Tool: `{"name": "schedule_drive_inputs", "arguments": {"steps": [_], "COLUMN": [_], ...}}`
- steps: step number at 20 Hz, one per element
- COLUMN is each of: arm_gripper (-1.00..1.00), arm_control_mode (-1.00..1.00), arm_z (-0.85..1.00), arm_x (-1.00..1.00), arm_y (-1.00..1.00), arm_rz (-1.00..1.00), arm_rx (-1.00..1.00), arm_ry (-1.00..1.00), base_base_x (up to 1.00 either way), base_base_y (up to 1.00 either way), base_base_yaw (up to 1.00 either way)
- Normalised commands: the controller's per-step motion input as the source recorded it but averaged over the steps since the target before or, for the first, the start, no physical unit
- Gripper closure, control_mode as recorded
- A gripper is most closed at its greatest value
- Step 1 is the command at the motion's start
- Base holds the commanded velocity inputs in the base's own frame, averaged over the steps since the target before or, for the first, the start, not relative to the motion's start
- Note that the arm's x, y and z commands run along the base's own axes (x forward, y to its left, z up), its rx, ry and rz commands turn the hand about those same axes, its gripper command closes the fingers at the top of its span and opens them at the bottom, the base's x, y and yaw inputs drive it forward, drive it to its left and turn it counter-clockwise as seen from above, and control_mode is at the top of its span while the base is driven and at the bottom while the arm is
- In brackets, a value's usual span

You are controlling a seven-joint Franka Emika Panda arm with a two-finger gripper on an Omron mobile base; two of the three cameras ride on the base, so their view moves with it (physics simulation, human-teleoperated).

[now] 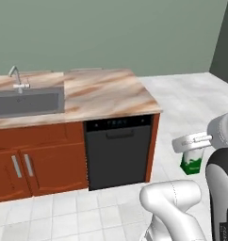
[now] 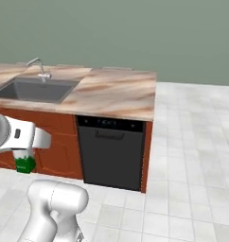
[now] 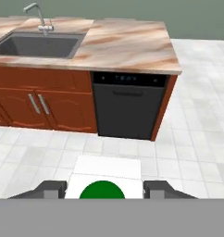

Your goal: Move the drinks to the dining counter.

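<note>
Pincer clamped on the white/green carton, carried in air above the floor, not yet at the dining surface, which sits ahead and higher. Imo lift first so the carton base clears the edge, keep it upright, set down on bare slab right of sink, then release.
</note>
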Motion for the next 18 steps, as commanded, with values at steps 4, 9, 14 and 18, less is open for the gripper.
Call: {"name": "schedule_drive_inputs", "arguments": {"steps": [4,9,14,18], "arm_gripper": [1.00,1.00,1.00,1.00], "arm_control_mode": [1.00,1.00,1.00,1.00], "arm_z": [0.00,0.00,0.00,0.00], "arm_x": [0.00,0.00,0.00,0.00], "arm_y": [0.00,0.00,0.00,0.00], "arm_rz": [0.00,0.00,0.00,0.00], "arm_rx": [0.00,0.00,0.00,0.00], "arm_ry": [0.00,0.00,0.00,0.00], "base_base_x": [1.00,1.00,1.00,1.00], "base_base_y": [-0.16,-0.08,0.03,0.00], "base_base_yaw": [-0.19,-0.17,-0.13,-0.06]}}
